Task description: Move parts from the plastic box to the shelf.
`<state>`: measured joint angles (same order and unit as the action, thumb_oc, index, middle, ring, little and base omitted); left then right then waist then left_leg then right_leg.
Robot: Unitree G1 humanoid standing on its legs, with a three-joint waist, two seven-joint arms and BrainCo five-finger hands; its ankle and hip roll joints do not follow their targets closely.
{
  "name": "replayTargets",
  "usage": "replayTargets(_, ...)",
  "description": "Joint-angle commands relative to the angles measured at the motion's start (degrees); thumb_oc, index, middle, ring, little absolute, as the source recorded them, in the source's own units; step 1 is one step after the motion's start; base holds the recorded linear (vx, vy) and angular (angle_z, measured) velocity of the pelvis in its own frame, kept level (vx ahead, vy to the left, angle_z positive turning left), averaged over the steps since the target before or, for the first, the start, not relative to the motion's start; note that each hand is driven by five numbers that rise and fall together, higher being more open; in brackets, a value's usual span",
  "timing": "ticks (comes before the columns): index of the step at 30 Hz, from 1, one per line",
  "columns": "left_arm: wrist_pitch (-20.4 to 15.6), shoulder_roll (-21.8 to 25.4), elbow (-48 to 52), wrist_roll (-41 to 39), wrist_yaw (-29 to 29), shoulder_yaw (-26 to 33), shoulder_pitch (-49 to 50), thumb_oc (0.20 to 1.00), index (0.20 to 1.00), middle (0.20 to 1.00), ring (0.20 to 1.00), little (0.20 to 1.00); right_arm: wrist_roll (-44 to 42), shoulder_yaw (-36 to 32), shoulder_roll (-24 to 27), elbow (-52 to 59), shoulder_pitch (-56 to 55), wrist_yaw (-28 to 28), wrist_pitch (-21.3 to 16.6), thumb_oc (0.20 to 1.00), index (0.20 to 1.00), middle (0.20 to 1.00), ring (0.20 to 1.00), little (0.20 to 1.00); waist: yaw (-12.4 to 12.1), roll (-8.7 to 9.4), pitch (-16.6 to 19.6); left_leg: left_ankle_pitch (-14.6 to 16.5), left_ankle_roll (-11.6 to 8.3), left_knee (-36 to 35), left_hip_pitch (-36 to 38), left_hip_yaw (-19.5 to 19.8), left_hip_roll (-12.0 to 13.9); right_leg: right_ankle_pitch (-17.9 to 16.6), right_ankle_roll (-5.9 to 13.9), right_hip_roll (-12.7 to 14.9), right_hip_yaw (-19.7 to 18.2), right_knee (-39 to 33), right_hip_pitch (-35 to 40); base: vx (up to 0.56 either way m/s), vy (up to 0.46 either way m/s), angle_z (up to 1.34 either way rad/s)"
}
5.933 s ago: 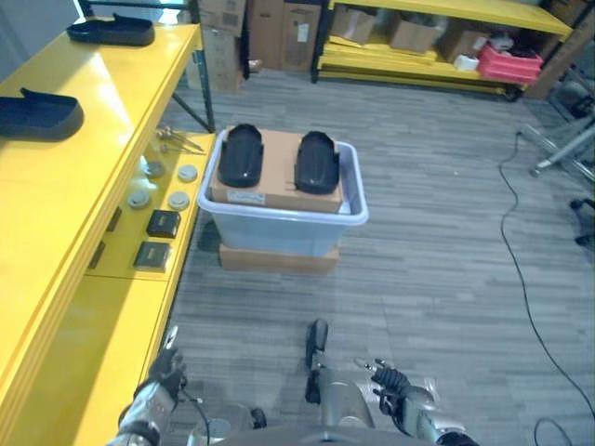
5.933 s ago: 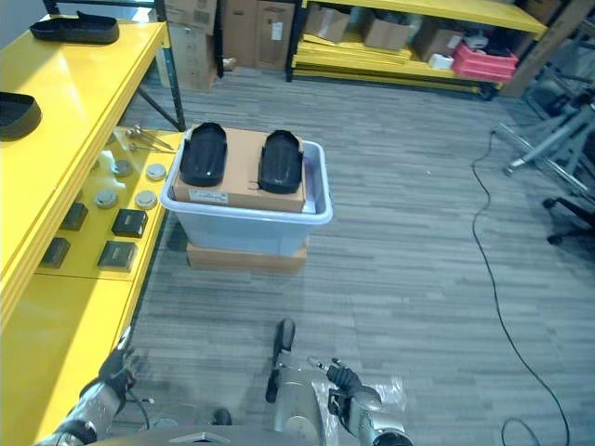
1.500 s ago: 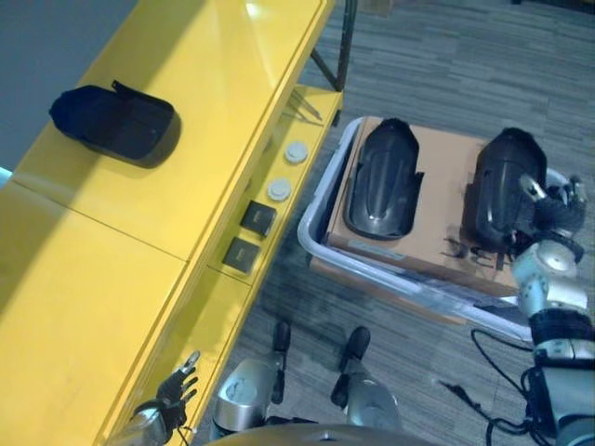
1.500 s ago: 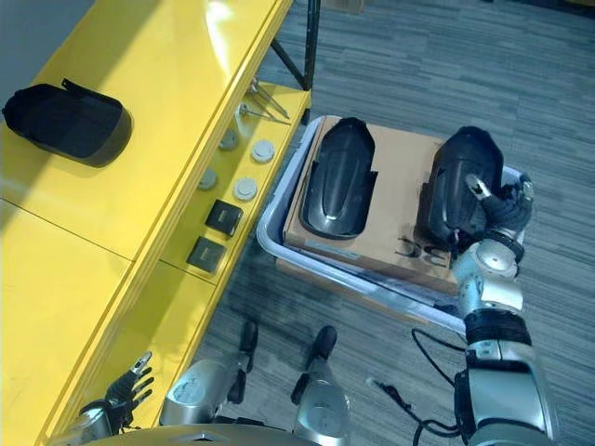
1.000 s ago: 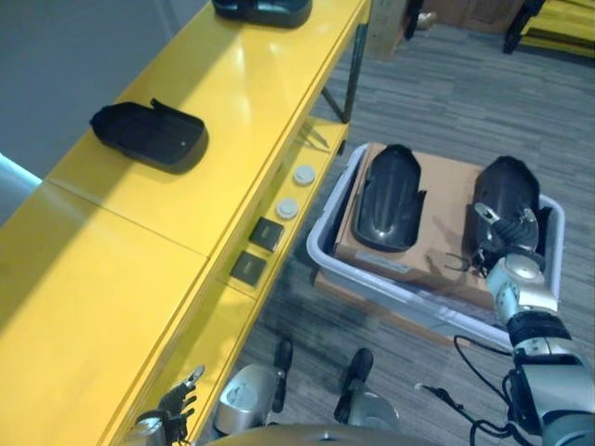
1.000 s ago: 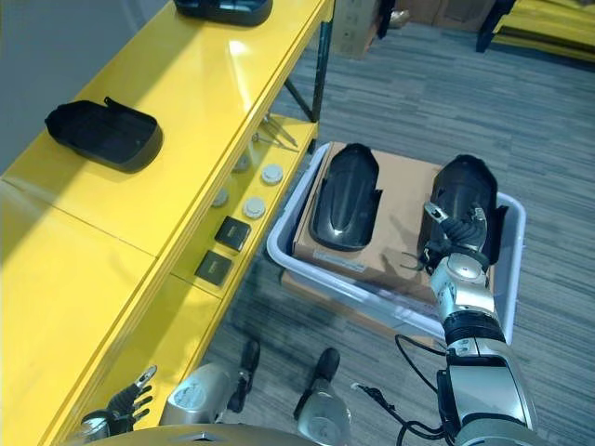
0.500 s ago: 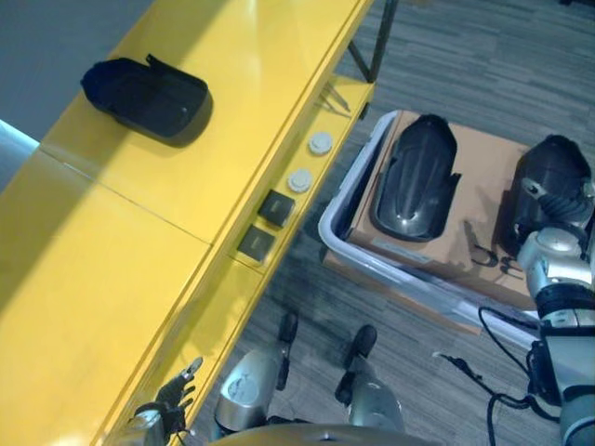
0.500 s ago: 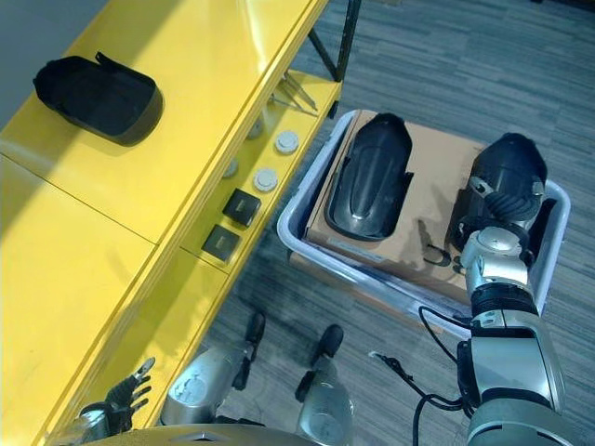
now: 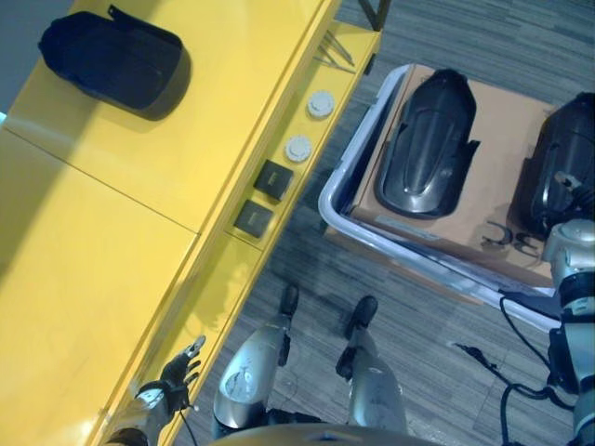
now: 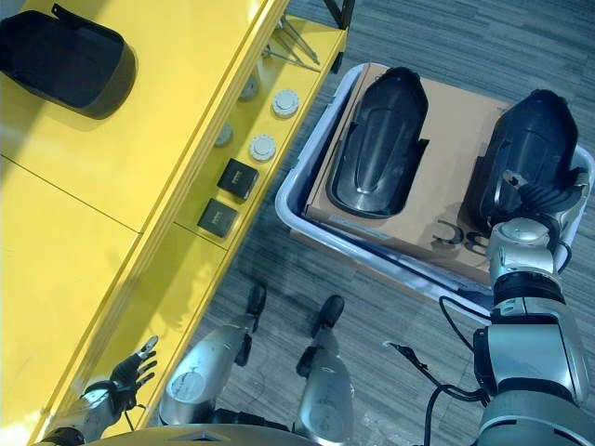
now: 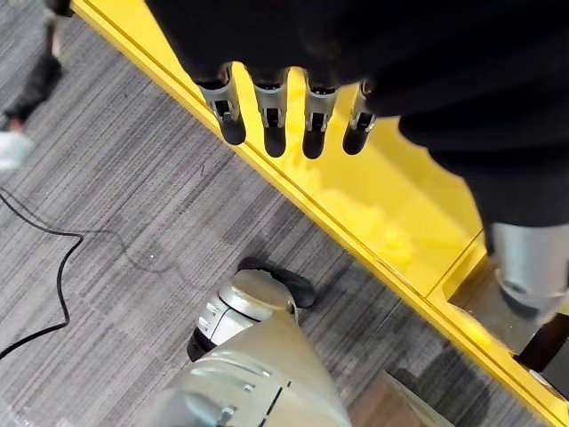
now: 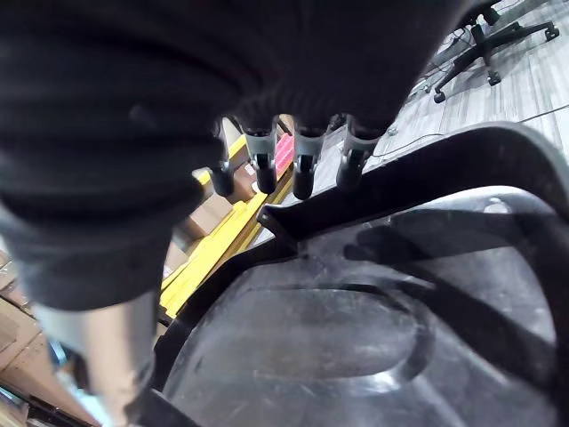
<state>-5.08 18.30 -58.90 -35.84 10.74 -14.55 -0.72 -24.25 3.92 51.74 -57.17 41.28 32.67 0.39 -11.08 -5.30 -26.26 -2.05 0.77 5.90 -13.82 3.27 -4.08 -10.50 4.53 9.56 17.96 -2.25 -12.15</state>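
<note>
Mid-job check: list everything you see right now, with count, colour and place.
Moulded black plastic shell parts: two, black, side by side on the cardboard in the box; the right-hand one is under the right hand.
Cardboard carton: one, brown, in the plastic box.
Translucent plastic box: one, pale grey, on the floor beside the shelf.
Black tray-like part: one, on the shelf's top level.
Yellow shelf: one, along the left.
Round white discs: at least two, on the lower shelf level.
Small black square blocks: two, lower level, nearer than the discs.
Left hand: open, by the shelf's near edge.
Right hand: fingers straight over the right-hand shell part.
</note>
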Motion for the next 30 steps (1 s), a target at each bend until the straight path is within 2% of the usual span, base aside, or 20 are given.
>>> replayTargets(1,-0.5,5.6,-0.4,-0.6,0.5,-1.9,0.0,1.000,1.000,1.000,1.000,1.000,2.0,5.6,6.3,1.8,1.6,0.9,-2.0,1.000,1.000,1.000,1.000,1.000,-0.4,-0.19,4.2,0.0,-1.72,0.5,-3.8,1.3,1.4,7.6,3.41,0.1,-2.6,7.1,-0.8,0.00,0.000,0.00)
replayTargets(8,-0.4,5.8,0.0,-0.9,0.5,-1.8,-0.7,1.000,1.000,1.000,1.000,1.000,0.6,5.4,6.4,1.8,1.3,1.4,-2.4,1.000,1.000,1.000,1.000,1.000,0.1,-0.29,3.9,0.1,-1.82,0.7,-4.4,0.8,1.6,7.4,3.28,-0.1,-3.0,6.9,-1.6,0.00,-0.005,0.00)
replayTargets(18,0.2,6.5,0.8,-1.3,0.9,-2.4,-1.7,1.000,1.000,1.000,1.000,1.000,-1.8,5.4,5.9,-1.3,1.1,-1.5,-1.8,1.000,1.000,1.000,1.000,1.000,0.3,-0.99,2.9,0.2,-1.98,1.1,-5.1,0.4,1.6,7.3,3.30,0.1,-3.4,7.2,-2.7,-0.01,-0.025,-0.05)
replayTargets(30,0.5,6.4,1.5,-2.8,1.5,-3.4,-2.7,1.000,1.000,1.000,1.000,1.000,-7.4,5.5,4.3,-3.1,3.7,-4.4,-2.1,1.000,1.000,1.000,1.000,1.000,0.7,-2.93,1.4,0.0,-2.00,2.3,-7.5,-0.1,1.2,7.6,3.14,0.7,-4.1,9.2,-6.0,0.00,0.001,0.00)
